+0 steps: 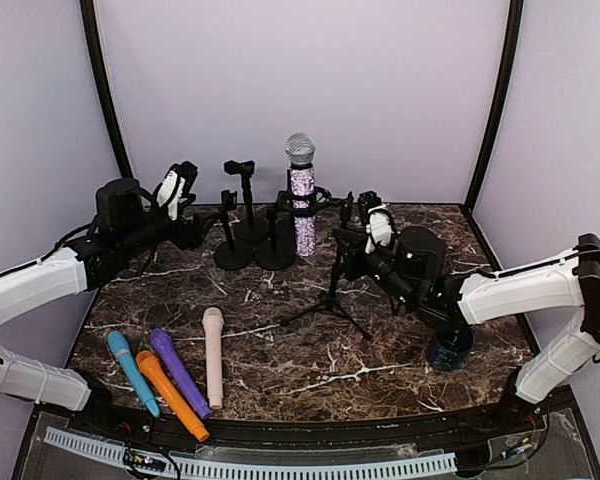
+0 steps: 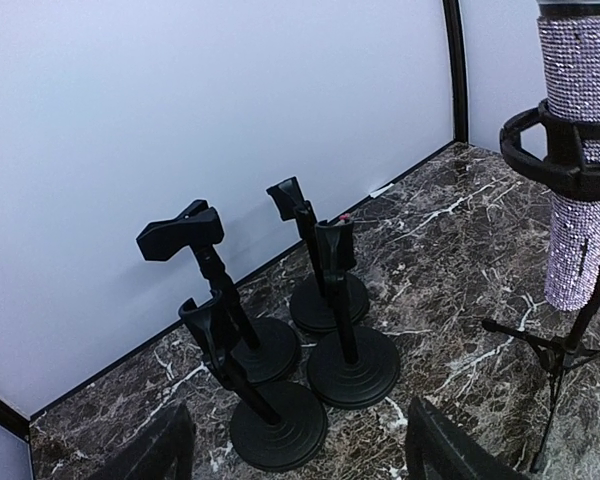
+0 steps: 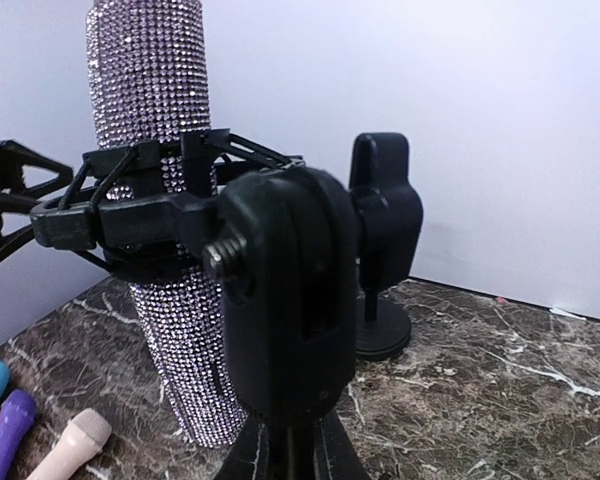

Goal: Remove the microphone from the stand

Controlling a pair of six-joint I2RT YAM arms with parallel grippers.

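Marble table [image 1: 400, 330] – tripod stand [image 1: 330, 295] toward the back, glitter microphone [image 1: 302, 205] upright in its shock-mount ring. Right gripper [image 1: 352, 228] clenched just right of the microphone, at the mount pivot – contact unclear. Left gripper [image 2: 298, 420] released, off to the microphone's left, not touching.

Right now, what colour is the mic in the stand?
Microphone: glittery lilac, studded all over; best in the right wrist view.
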